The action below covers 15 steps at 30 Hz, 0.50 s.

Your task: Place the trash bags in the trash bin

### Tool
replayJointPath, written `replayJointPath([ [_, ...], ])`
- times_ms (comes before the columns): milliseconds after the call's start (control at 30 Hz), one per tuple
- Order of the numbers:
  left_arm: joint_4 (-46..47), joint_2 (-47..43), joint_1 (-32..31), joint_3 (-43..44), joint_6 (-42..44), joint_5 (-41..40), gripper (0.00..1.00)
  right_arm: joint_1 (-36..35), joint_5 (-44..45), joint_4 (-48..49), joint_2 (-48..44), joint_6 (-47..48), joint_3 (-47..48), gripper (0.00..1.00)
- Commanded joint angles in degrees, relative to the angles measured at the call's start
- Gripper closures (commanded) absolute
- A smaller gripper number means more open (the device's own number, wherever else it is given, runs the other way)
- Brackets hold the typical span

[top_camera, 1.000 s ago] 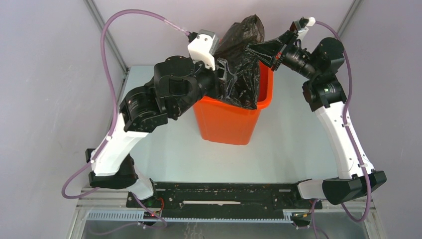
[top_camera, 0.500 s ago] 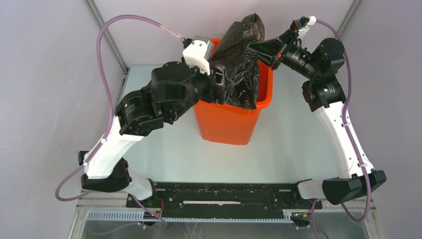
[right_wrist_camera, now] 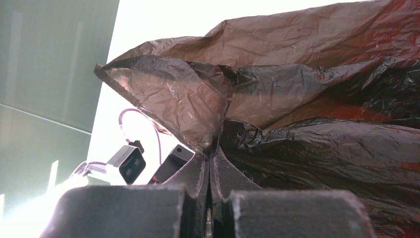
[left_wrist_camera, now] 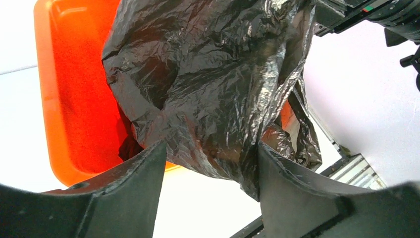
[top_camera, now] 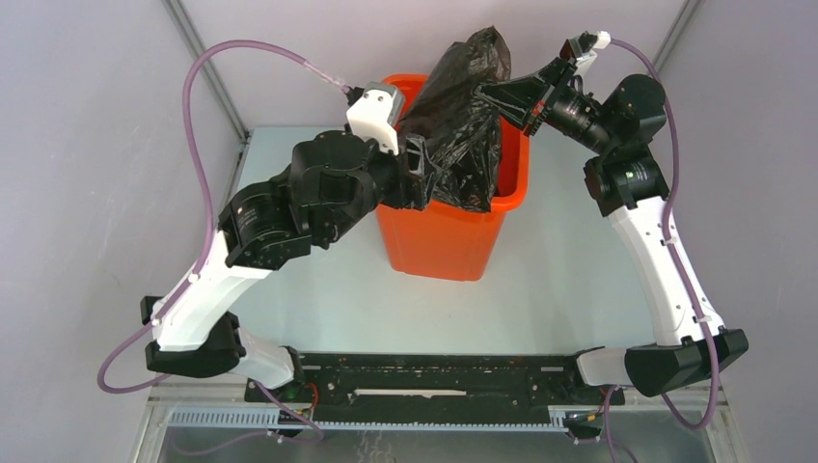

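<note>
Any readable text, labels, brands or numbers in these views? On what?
None legible in any view.
On the trash bin: nothing, plain orange.
On the trash bag: nothing, plain black film.
On the right arm: a tiny pale mark on a joint housing, too small to read.

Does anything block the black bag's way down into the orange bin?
Nothing visible does. The wrinkly black plastic film bag hangs into the tall orange plastic bin, its top pinched by the right gripper, jaws shut. Only one of its own folds drapes over the rim.
</note>
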State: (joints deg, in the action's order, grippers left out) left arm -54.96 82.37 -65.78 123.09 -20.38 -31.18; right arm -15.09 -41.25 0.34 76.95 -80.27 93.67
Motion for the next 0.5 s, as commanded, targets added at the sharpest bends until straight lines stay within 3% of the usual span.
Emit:
replayJointPath([
  [0, -0.9, -2.8, -0.3, -1.0, -2.1, -3.1, 0.29, -0.4, -0.5, 2.5, 0.0, -0.2, 0.1, 1.00],
  [100, -0.1, -4.5, -0.3, -3.4, -3.3, -4.1, 0.31, -0.5, -0.4, 2.6, 0.1, -0.2, 0.1, 1.00],
  [233, 0.2, -4.1, -0.3, -3.2, -3.6, -5.1, 0.43, -0.8, -0.4, 2.8, 0.3, -0.2, 0.1, 1.00],
  [367, -0.2, -3.4, -0.3, -3.1, -4.5, -5.2, 0.37, -1.5, -0.2, 2.7, 0.3, -0.1, 0.2, 1.00],
  [467, -0.3, -1.9, -0.3, -2.4, -4.4, -5.6, 0.42, -1.8, -0.1, 2.3, 0.2, 0.4, 0.1, 1.00],
])
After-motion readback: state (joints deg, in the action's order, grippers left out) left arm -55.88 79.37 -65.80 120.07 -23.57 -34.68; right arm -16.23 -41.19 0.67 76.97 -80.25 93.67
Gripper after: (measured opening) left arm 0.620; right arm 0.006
